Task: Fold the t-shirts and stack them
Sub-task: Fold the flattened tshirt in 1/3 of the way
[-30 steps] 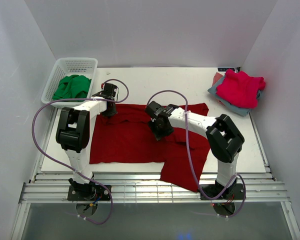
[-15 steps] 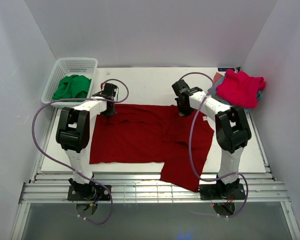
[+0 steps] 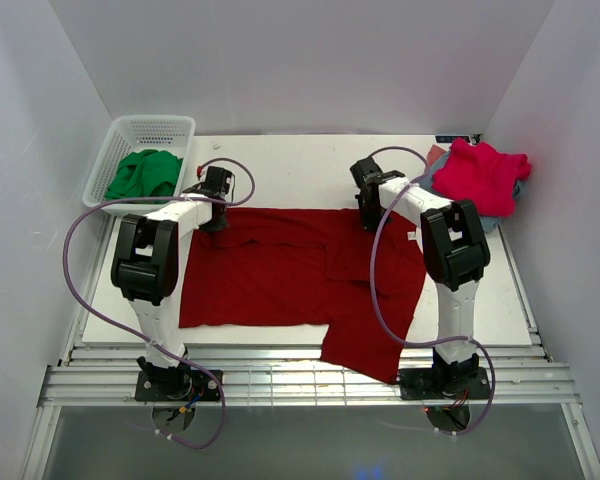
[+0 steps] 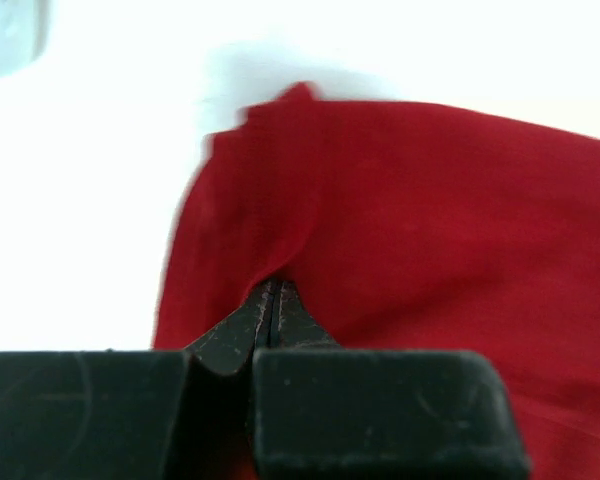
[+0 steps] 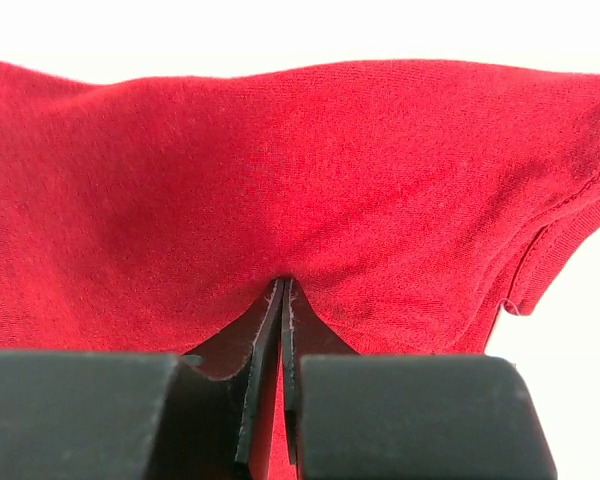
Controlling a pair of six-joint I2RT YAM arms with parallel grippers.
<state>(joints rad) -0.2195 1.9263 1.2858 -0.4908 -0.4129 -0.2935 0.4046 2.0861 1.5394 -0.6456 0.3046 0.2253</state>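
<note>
Left wrist view is soft all over: the dark red t-shirt [image 4: 400, 230] is a blur running off the right edge. Beyond its far-left corner, the frame clips a pale basket [image 4: 10, 35]. In the right wrist view, a pinch of the shirt disappears between the right gripper's [image 5: 282, 300] pressed fingers. From above, right of the shirt, the pink-red t-shirt [image 3: 480, 175] covers most of the grey-blue t-shirts [image 3: 500, 218].
</note>
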